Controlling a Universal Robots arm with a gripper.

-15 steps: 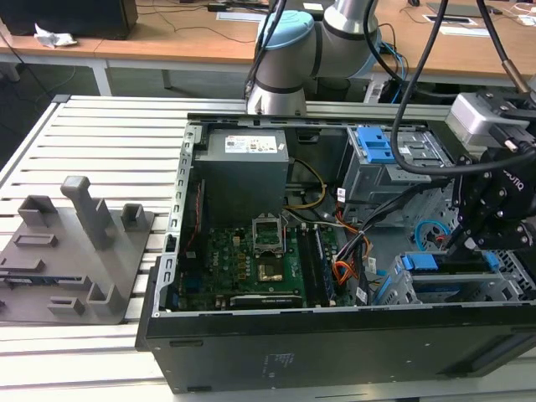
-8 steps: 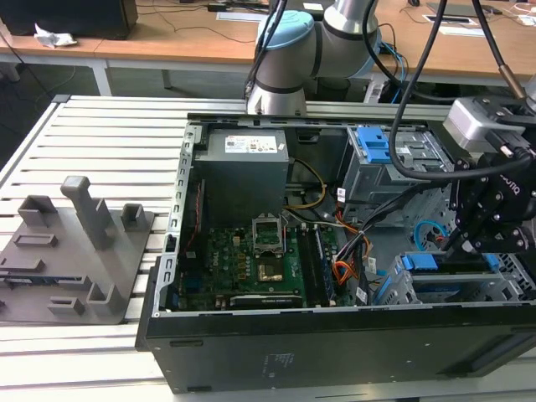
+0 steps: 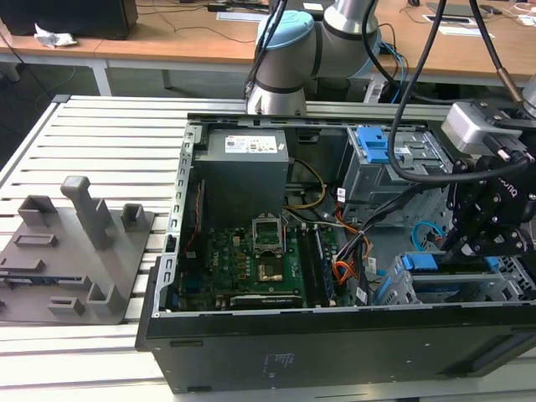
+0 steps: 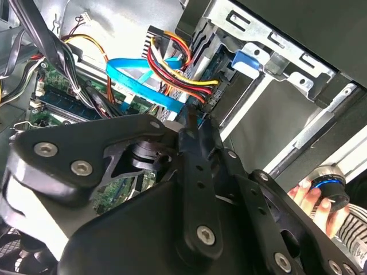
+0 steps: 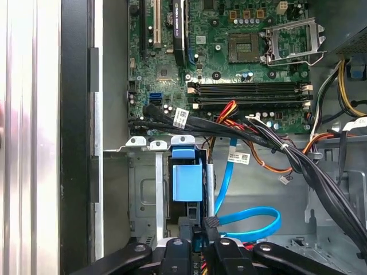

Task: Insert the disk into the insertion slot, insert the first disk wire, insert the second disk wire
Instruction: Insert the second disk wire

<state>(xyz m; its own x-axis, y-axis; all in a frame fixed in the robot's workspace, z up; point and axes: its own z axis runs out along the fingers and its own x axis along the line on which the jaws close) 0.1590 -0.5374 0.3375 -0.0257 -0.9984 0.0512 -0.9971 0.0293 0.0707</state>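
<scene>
- One arm only, tool (image 3: 466, 244) down inside the open computer case (image 3: 251, 343) on the slatted tabletop (image 3: 100, 134).
- Closed; cannot tell whether on anything.
- Just ahead of the tool (image 5: 198, 243) in the first wrist view: the disk (image 5: 187, 182), blue carrier end showing, seated in the insertion slot (image 5: 143, 200).
- Right beside the tool tip (image 4: 192, 123) in the second wrist view: the second disk wire (image 4: 137, 86), flat and light blue, running past it.
- Looping close beside the tool in the first wrist view as well (image 5: 252, 220).
- A little beyond the tip: the first disk wire (image 4: 172, 71), red and yellow strands bending toward a dark plug.
- Off to one side, well clear of the tool: a person's hand (image 4: 309, 197) around a blue-ringed knob (image 4: 330, 186).
</scene>
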